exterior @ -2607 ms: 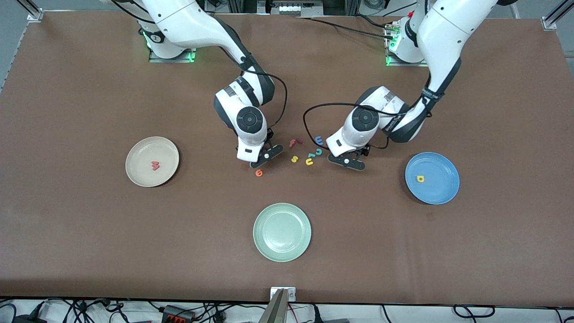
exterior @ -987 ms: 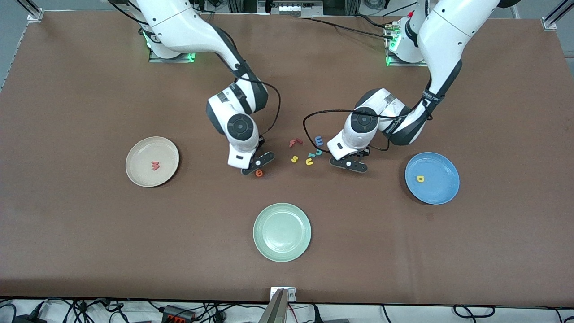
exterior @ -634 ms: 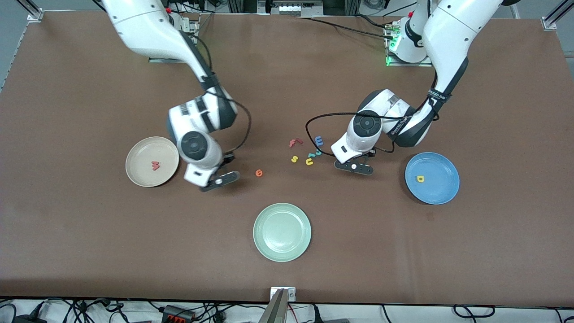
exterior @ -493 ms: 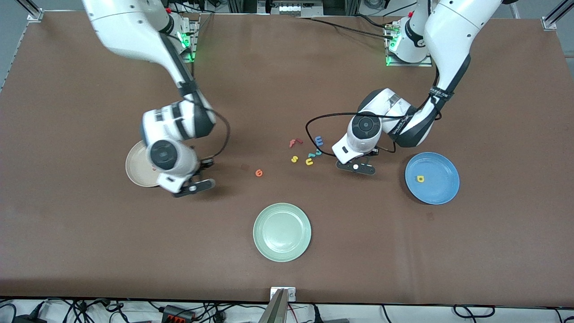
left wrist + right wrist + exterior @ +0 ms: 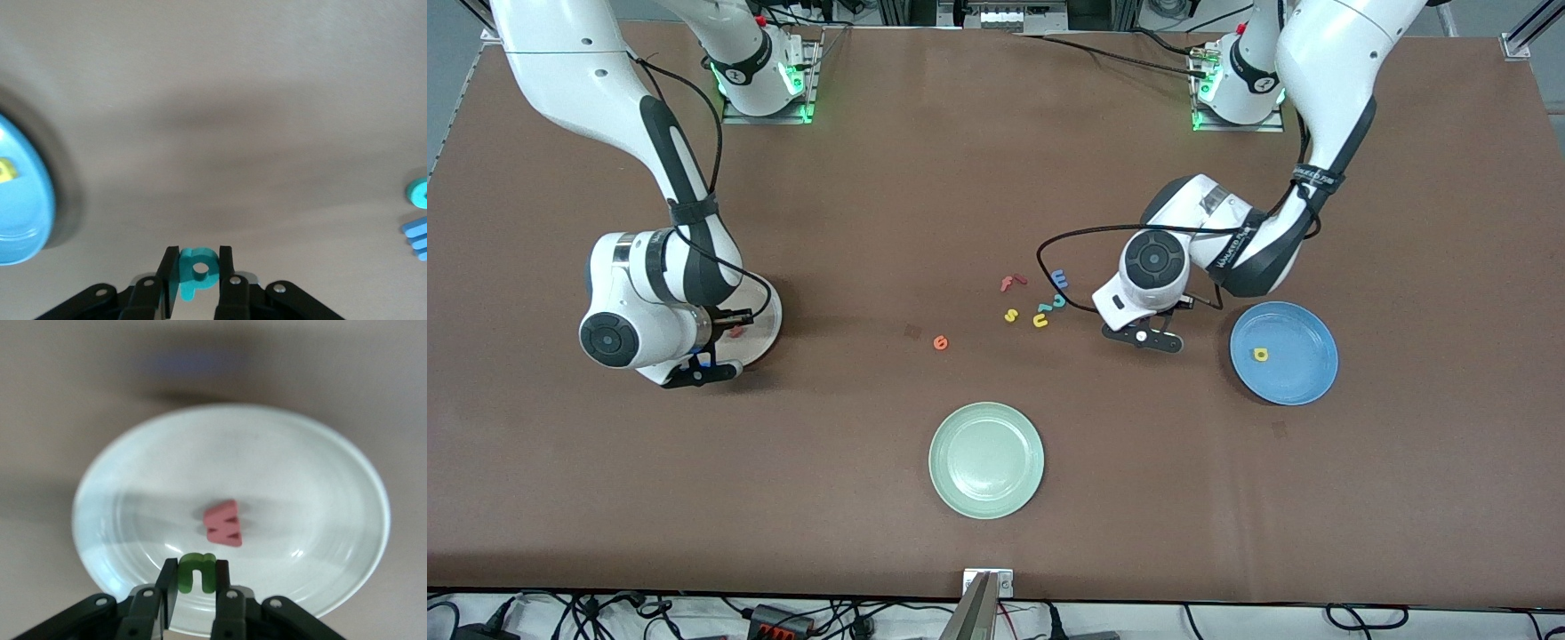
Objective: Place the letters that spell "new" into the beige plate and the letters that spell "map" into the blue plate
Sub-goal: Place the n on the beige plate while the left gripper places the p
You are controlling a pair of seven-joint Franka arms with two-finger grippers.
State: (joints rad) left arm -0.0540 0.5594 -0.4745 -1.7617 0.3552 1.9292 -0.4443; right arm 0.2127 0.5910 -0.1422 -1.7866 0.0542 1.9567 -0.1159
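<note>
The right gripper [image 5: 197, 568] is shut on the dark green n [image 5: 197, 579] and hangs over the beige plate [image 5: 133, 473], where the salmon-red w [image 5: 223, 523] lies. In the front view that gripper [image 5: 701, 370] and its arm cover most of the beige plate [image 5: 770, 316]. My left gripper [image 5: 198, 257] is shut on the teal p [image 5: 199, 270]. It hangs over bare table [image 5: 1144, 340] between the letter cluster and the blue plate [image 5: 1283, 353], which holds the yellow a [image 5: 1260, 354]. The orange e [image 5: 940, 342] and blue m [image 5: 1060, 278] lie on the table.
A red f [image 5: 1011, 283], a teal c [image 5: 1056, 302], a yellow s [image 5: 1011, 315] and a yellow u [image 5: 1040, 321] lie together mid-table. A pale green plate [image 5: 986, 460] sits nearer the front camera. The left arm's black cable loops above the cluster.
The right arm swung from the letter cluster toward its own end of the table and now holds the n over the beige plate. The left gripper drifted slightly toward the blue plate with the p.
</note>
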